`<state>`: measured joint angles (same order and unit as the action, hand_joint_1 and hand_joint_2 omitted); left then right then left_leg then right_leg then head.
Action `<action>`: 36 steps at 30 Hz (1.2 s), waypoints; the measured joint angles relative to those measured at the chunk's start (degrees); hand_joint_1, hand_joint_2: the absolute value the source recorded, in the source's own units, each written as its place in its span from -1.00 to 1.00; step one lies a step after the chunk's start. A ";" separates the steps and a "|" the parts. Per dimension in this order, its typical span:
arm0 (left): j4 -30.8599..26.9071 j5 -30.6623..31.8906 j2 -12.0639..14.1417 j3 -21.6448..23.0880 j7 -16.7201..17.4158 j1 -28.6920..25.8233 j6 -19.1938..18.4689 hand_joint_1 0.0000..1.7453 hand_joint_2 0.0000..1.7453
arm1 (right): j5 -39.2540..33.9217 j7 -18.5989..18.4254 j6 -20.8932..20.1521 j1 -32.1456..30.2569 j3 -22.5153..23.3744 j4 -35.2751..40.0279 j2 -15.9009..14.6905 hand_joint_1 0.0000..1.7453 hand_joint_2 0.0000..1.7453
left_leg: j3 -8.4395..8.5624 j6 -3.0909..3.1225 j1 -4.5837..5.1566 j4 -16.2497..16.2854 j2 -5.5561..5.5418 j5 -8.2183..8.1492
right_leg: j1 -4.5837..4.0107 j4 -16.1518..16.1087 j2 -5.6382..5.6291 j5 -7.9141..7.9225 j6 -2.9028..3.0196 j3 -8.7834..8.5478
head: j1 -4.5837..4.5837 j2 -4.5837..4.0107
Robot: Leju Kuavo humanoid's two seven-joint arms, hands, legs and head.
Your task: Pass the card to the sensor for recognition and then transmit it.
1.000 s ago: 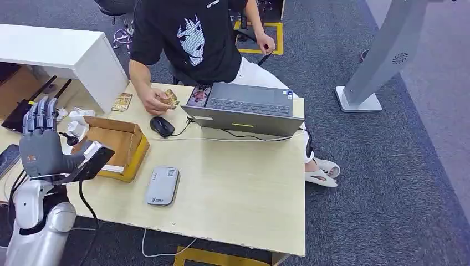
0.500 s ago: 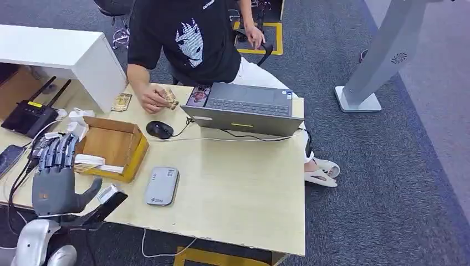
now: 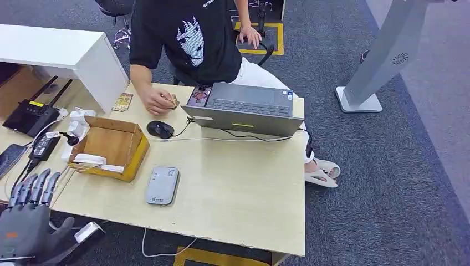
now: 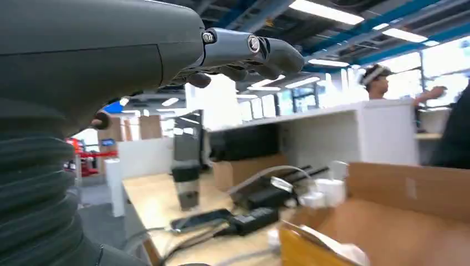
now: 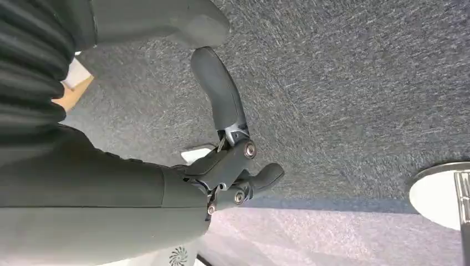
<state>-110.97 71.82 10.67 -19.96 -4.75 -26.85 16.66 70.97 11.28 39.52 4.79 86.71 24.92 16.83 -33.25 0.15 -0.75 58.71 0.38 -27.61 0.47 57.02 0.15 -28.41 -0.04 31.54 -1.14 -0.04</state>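
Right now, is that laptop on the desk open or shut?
Open. The laptop has its lid raised, with the keyboard showing, facing the person across the desk.

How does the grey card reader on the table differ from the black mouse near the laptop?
The card reader is light grey, flat and rectangular; the mouse is black, rounded and smaller. The card reader lies near the table's front edge; the mouse sits farther back, by the laptop, with a cable. Both rest untouched.
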 joint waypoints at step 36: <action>33.62 16.83 2.34 -30.44 -6.16 21.54 8.11 -1.00 1.00 | 5.31 0.57 0.00 0.07 0.00 -0.02 0.00 -1.00 1.00 | 0.06 -0.01 -0.03 0.00 -0.07 0.01 | -0.03 0.00 0.09 0.00 0.02 0.03 | 0.00 0.00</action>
<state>-77.35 88.65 13.01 -50.40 -10.90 -5.31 24.76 76.28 11.85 39.52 4.86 86.71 24.90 16.83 -33.19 0.14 -0.78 58.71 0.32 -27.60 0.43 57.02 0.24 -28.40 -0.02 31.57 -1.14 -0.04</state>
